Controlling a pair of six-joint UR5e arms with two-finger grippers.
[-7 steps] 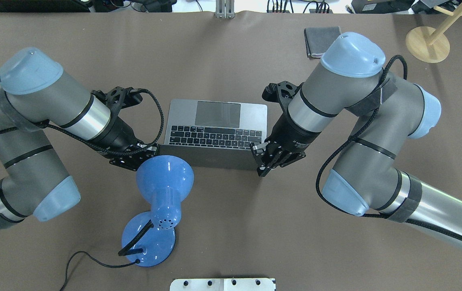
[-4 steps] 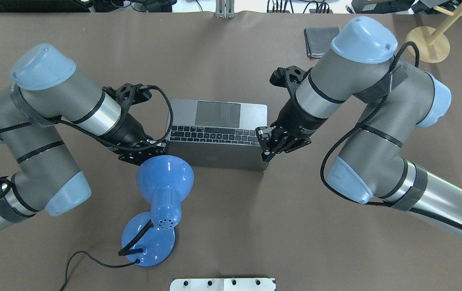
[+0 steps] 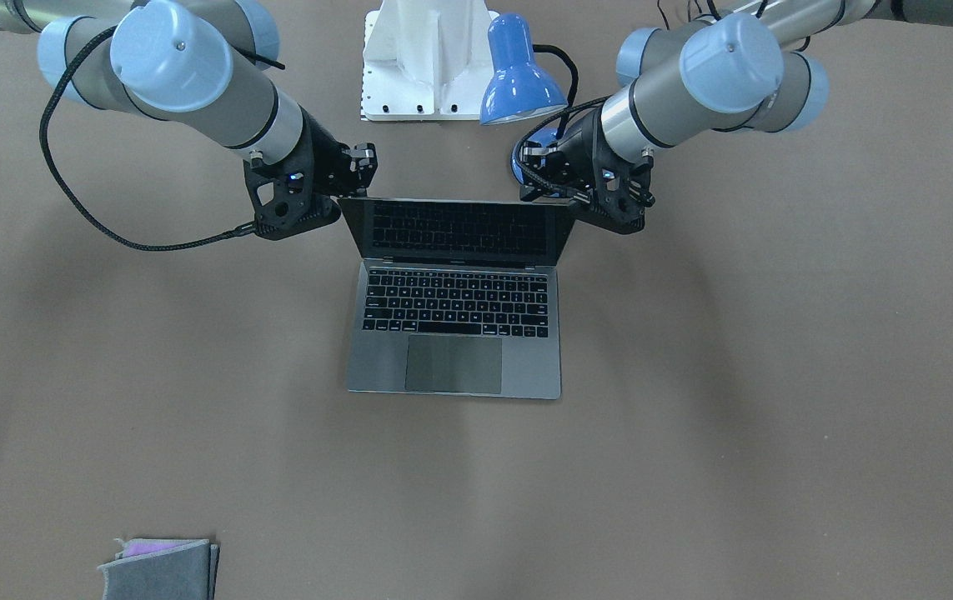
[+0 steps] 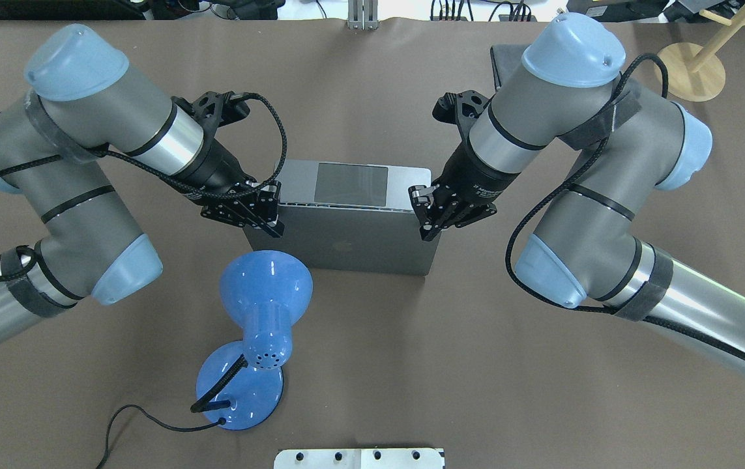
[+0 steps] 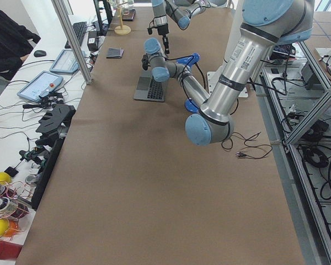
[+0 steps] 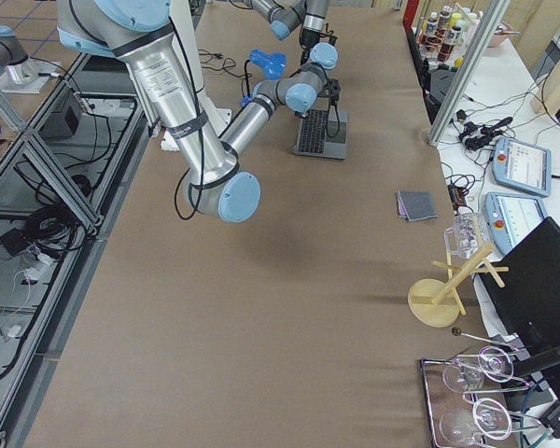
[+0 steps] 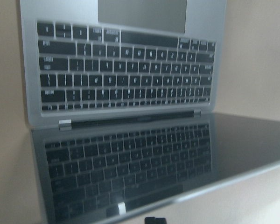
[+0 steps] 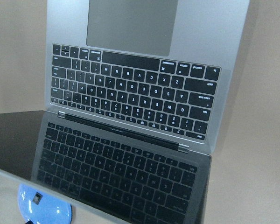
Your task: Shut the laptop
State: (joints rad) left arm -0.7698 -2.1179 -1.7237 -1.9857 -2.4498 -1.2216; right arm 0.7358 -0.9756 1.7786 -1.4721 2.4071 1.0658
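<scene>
Overhead view. Laptop [image 4: 346, 238] sat at the centre of the table [image 4: 411, 365], hinge toward the robot. The lid was tipped forward over the keys, partway down, and only the trackpad showed past its top edge. Left gripper [image 4: 273, 212] was at the lid's 9 o'clock top corner, right gripper [image 4: 423, 215] at the 3 o'clock corner. Both looked clenched, nothing between the fingers. Blue desk lamp [image 4: 266, 286] stood at the laptop's 7 o'clock, just beside it. Wrist views: keys mirrored in the black screen.
</scene>
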